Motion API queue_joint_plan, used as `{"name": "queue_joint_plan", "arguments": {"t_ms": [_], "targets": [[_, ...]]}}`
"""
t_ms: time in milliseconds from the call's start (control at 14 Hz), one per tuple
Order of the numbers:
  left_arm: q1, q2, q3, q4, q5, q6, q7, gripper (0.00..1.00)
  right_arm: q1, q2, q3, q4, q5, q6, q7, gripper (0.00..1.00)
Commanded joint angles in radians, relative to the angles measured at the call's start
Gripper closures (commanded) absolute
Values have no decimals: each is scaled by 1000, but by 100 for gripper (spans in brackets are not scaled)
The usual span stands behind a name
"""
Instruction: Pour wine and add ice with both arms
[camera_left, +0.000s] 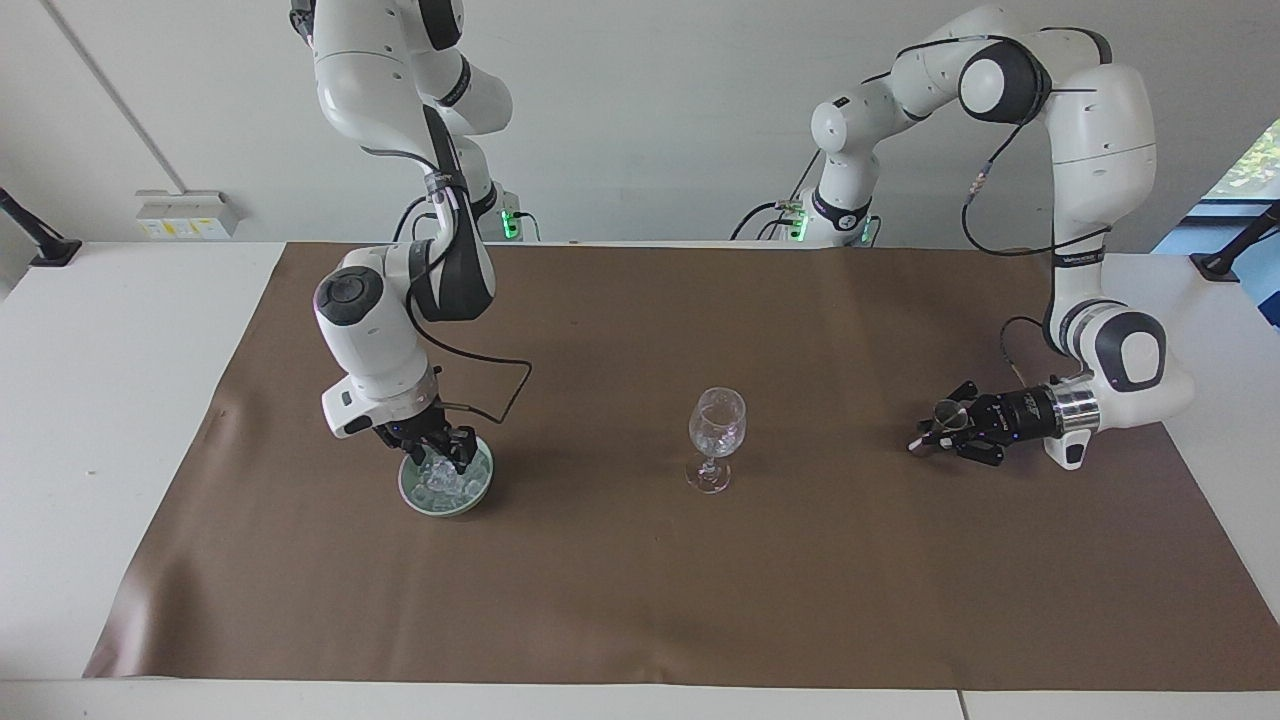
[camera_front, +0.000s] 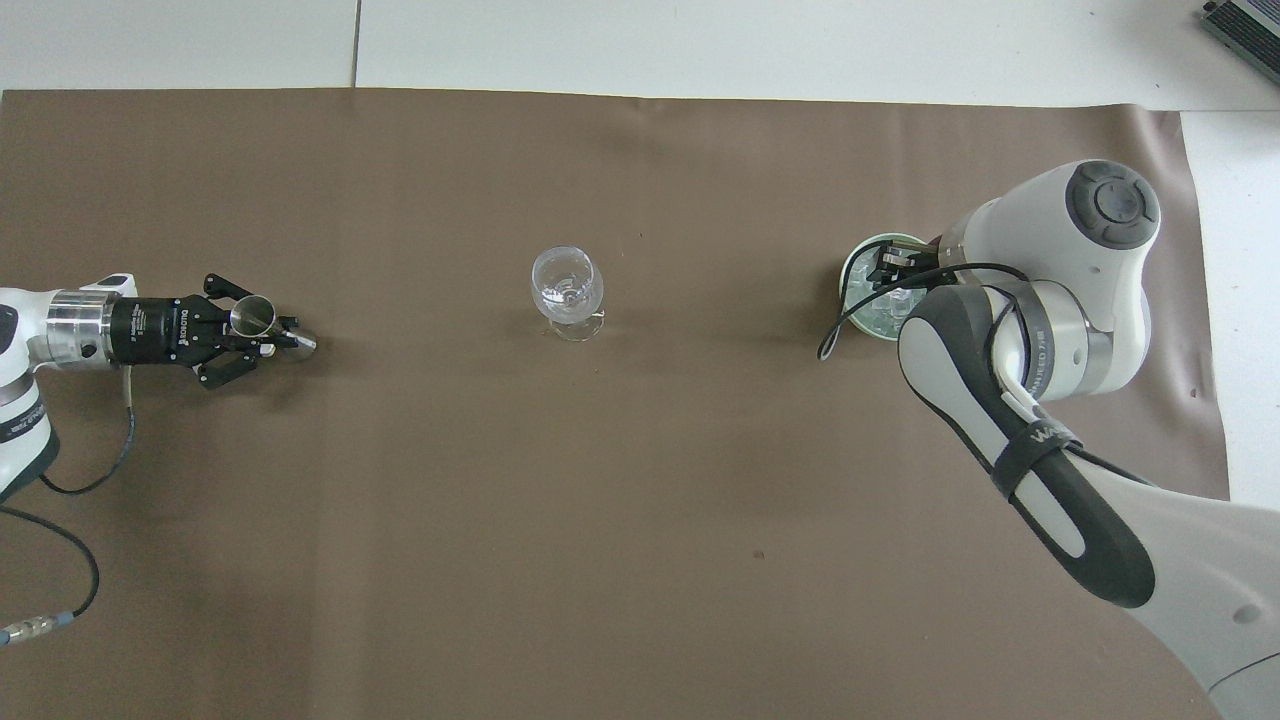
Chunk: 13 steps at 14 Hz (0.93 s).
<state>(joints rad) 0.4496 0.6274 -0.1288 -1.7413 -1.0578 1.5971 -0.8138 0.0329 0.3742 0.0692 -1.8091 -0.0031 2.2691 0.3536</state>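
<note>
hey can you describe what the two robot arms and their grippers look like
Both arms are glossy white with rounded segments, dark grey joint caps and black loose cables. The right arm has a black forearm panel with white lettering. The left gripper and right gripper are black, the left behind a polished silver wrist ring. Green lights glow at both bases.

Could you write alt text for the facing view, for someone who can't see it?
The right gripper dips into a green bowl of ice while the left gripper holds a steel jigger; a wine glass stands between them.
</note>
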Motion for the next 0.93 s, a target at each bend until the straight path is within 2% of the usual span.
{"name": "queue_joint_plan", "arguments": {"t_ms": [0, 215, 501, 860], "targets": [[15, 1, -6, -9, 2, -20, 22, 100, -11, 0, 9, -12, -20, 29, 22, 37], [17, 1, -6, -9, 2, -22, 25, 98, -11, 0, 9, -12, -20, 29, 22, 43], [18, 1, -6, -7, 4, -25, 25, 82, -11, 0, 9, -12, -20, 29, 22, 47], [18, 9, -6, 0, 12, -32, 25, 75, -13, 2, 9, -12, -20, 30, 19, 54]]}}
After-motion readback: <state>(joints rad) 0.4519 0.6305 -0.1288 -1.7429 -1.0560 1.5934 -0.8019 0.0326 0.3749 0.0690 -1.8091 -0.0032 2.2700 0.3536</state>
